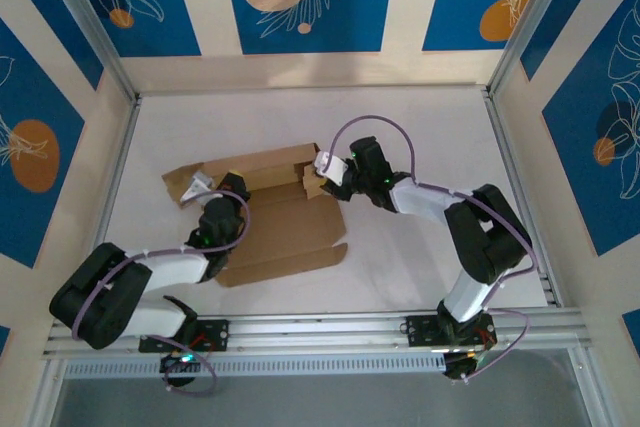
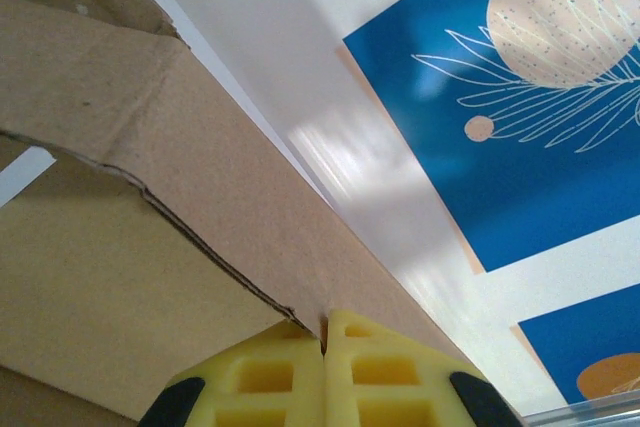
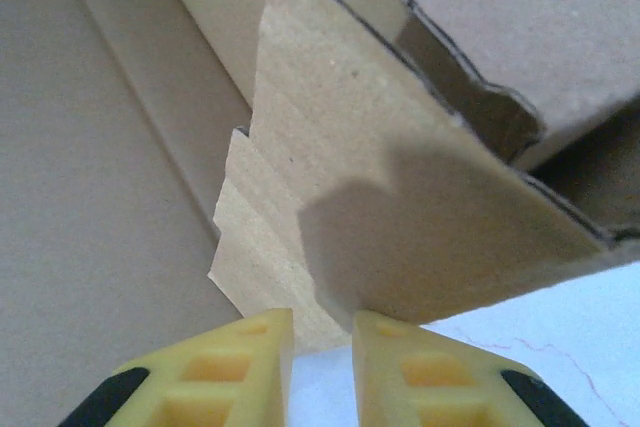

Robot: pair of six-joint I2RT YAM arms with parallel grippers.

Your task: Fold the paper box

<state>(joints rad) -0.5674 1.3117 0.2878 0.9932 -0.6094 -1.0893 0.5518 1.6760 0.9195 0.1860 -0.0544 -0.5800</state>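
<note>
Fingers [image 2: 262, 379] of the left gripper [image 1: 200, 187] are being held pressed fully together, and the cut edge of a raised cardboard wall is being nipped at their seam, with one yellow pad lying on each side of it. From the top camera, the left gripper is being seen at the left end of the paper box [image 1: 285, 232], where the upright back wall is meeting a loose end flap. Fingers [image 3: 405, 372] of the right gripper [image 1: 318, 178] are being held only slightly apart, with a narrow gap being left between them. The lower edge of a standing flap is being shown just above that gap, face-on to the wrist camera, and it cannot be told whether the pads are touching it. From above, the right gripper is being seen at the right end of the back wall. The paper box is being rested on the white table [image 1: 430, 137], left of centre. Its wide base panel is lying flat toward the arms and its back wall is standing raised between the two grippers.
</note>
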